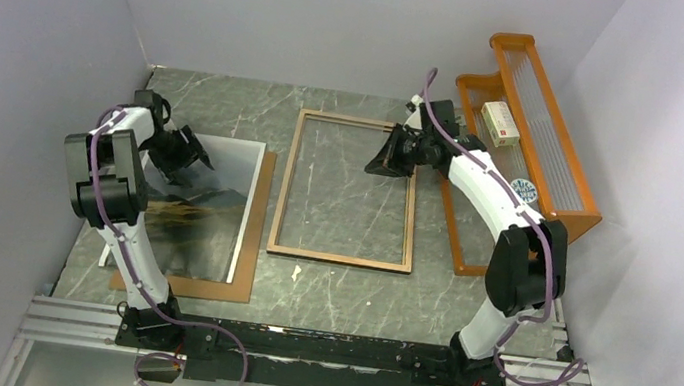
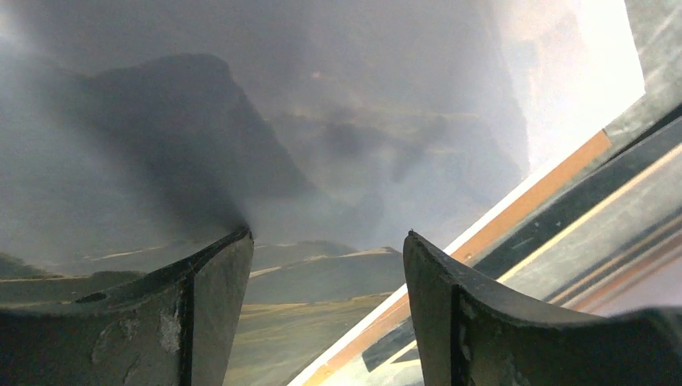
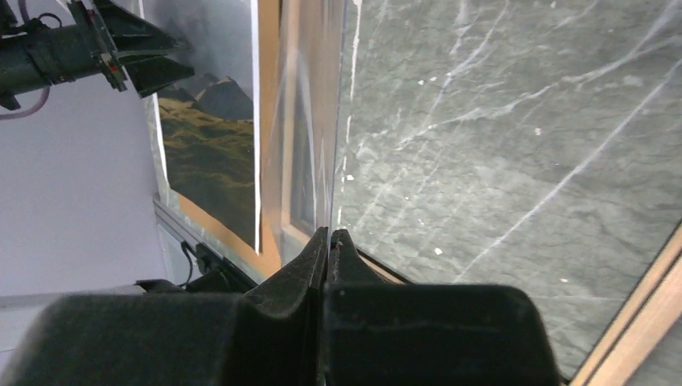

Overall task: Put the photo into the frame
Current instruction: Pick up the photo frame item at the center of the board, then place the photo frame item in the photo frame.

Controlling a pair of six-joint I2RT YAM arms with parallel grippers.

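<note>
1. Photo (image 1: 216,201) lies flat directly beneath my left gripper (image 2: 326,237), misty end pointing away, long axis running near-to-far.
2. Its jaws gape wide, holding nothing.
3. My right gripper (image 3: 330,233) is pinched closed above the frame (image 1: 339,257).

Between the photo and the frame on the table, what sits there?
In the top view: the edge of the brown board showing beside the photo, then a narrow bare strip of table before the frame.
</note>
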